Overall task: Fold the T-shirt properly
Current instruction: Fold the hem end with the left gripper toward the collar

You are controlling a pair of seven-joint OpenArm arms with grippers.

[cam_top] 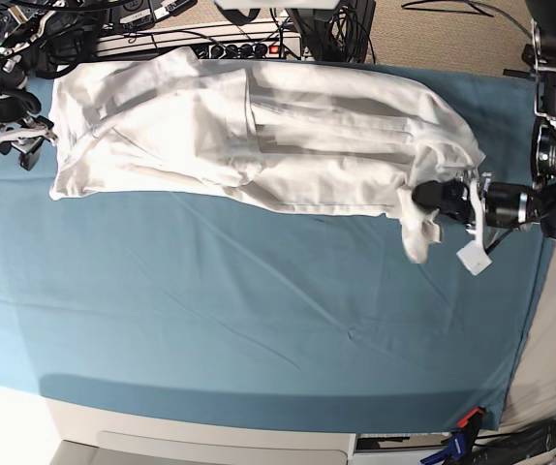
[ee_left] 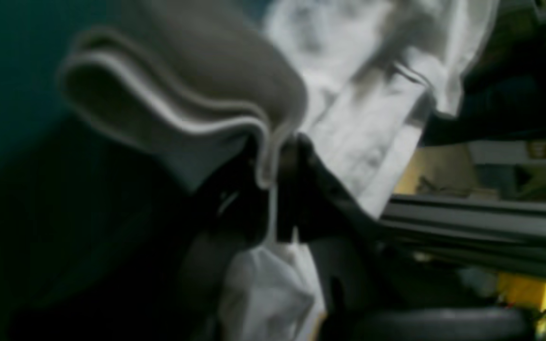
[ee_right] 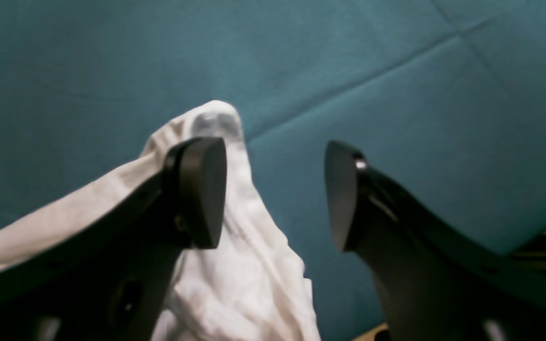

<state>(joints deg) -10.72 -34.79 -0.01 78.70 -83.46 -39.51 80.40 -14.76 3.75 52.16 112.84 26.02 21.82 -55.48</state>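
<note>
T-shirt [cam_top: 259,136]: mid-fold. Left tool [cam_top: 440,199] pinches its 3 o'clock edge; right tool [ee_right: 273,194] gapes, empty. Next: carry edge across.

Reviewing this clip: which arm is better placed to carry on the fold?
Left, probably. The left gripper is shut on the T-shirt hem, while the right gripper is open beside the cloth, holding nothing.
</note>
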